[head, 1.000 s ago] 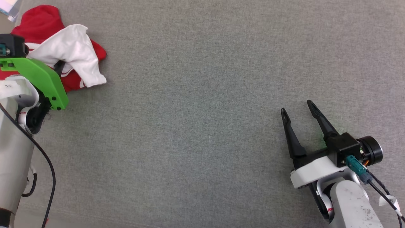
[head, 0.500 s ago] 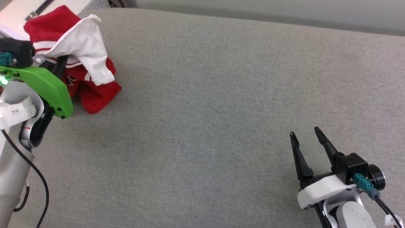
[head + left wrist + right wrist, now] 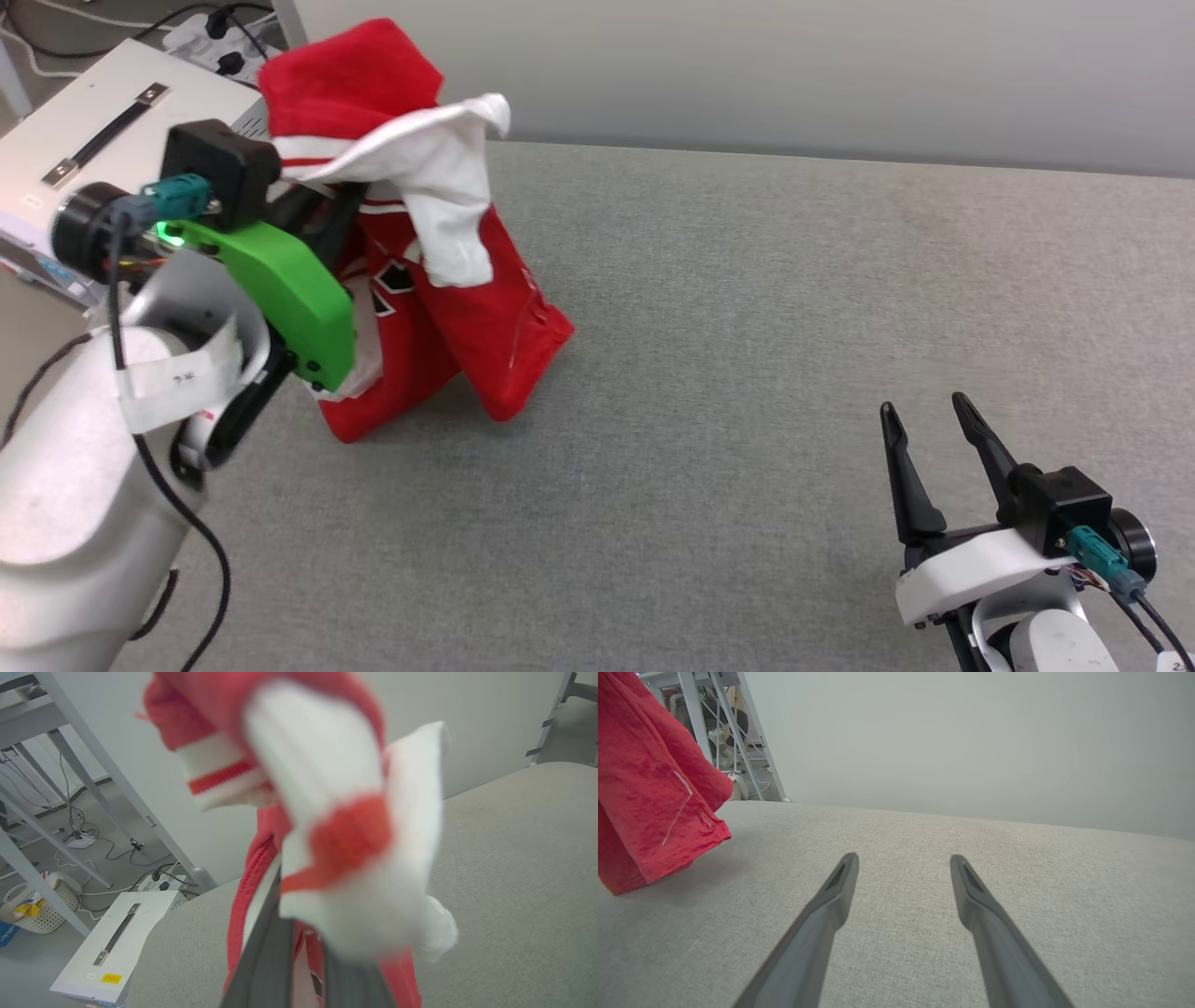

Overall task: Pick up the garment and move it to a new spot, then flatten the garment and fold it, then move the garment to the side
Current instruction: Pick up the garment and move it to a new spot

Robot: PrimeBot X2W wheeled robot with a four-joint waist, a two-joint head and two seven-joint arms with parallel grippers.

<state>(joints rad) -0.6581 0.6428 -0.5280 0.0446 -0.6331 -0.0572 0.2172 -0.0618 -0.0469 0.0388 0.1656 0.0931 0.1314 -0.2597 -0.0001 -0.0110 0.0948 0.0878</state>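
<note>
Head view: the left hand [image 3: 329, 213], raised, pinched the dangling garment [image 3: 467, 317]. Low down, the right hand [image 3: 924, 408] stood wide, empty.

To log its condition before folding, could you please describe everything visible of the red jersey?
The garment is a red jersey of soft-looking cloth with a white sleeve, red-and-white striped trim and partly hidden black, white-edged lettering. It hangs crumpled from the shut left hand, which pinches it near the top. Its lower ends reach the grey fabric surface or hang just above it; I cannot tell which.
</note>
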